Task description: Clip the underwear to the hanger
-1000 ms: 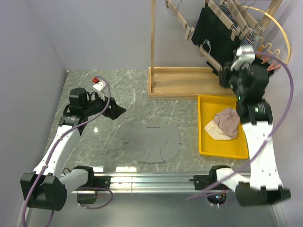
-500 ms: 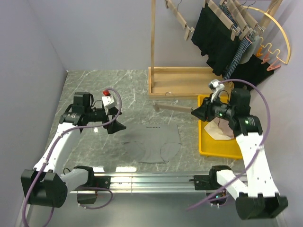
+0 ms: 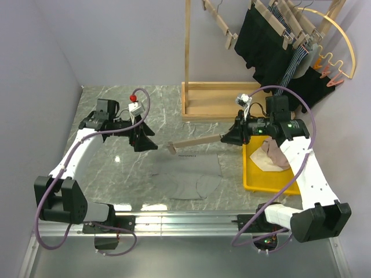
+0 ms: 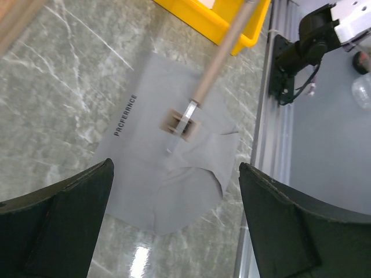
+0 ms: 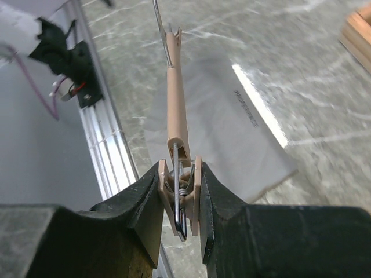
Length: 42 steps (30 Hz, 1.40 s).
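Note:
The light grey underwear lies flat on the marble table, also in the left wrist view and the right wrist view. My right gripper is shut on one end clip of the pale wooden hanger. It holds the bar level above the underwear's top edge. The bar's free end clip points toward my left gripper. My left gripper is open and empty, a little left of that free end and above the table.
A yellow tray with a beige-pink garment sits at the right. A wooden rack stands at the back with black garments and a yellow hoop hanger. The metal rail runs along the near edge.
My right gripper has come down from the rack with the wooden hanger and carried it left over the underwear. My left gripper has moved right toward the hanger's free end.

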Motion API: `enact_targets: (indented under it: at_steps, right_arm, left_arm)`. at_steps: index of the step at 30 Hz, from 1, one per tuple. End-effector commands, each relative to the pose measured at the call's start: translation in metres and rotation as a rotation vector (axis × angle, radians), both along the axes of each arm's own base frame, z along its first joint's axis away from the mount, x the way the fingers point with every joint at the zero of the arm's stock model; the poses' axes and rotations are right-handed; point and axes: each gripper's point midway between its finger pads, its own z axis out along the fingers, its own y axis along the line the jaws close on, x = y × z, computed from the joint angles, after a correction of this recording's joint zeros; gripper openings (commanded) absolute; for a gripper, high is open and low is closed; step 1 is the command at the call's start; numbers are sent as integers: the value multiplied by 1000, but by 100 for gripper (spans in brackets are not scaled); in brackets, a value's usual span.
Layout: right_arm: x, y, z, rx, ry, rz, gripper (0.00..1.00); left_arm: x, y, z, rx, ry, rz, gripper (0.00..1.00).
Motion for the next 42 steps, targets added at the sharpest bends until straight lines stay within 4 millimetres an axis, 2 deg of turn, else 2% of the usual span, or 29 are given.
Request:
enact_targets:
  at_steps: [1,8,11,13,16,18,19,28,31,32,33,35,38,39,42]
  right_arm:
    - [-13,13,24,38,-86,119,0]
    - [-23,21,26,50,-76,176,0]
    - [-24,23,27,50,-77,184,0]
    - [-24,24,29,54,-74,187,0]
    - [-23,25,30,62,-67,192,0]
    - [-26,26,31,71,-60,200,0]
    - [-27,27,31,73,-61,205,0]
    - [-33,28,28,65,-50,215,0]
    - [-32,28,27,54,-53,212,0]
    - [-32,28,28,54,-54,212,0]
    - [-31,28,28,53,-56,212,0]
    - [-29,27,27,49,-58,206,0]
    - [-26,28,28,52,-56,206,0]
    - [-25,29,28,53,-57,207,0]
    - [-23,30,31,54,-60,213,0]
  left_arm:
    - [-3,-6,10,-52,10,-49,94]
    - [-8,-10,-1,-78,25,-105,90]
    - [-18,-14,0,-108,35,-161,91]
    - [-33,-17,-3,-114,47,-218,91]
    - [-41,-19,-12,-137,92,-265,89]
    - [-42,-19,-13,-155,44,-297,88]
    - [-49,-19,-15,-166,102,-302,88]
    - [-45,-20,-5,-173,25,-313,85]
    - [-33,-14,1,-103,-24,-265,84]
    - [-12,-15,6,-76,-55,-201,84]
    - [-1,-9,1,1,-80,-130,86]
    - [4,-4,15,27,-152,-36,91]
    - [-4,-2,22,48,-188,-71,92]
    - [-21,0,17,52,-102,-98,91]
    - [-32,-2,14,27,-88,-176,88]
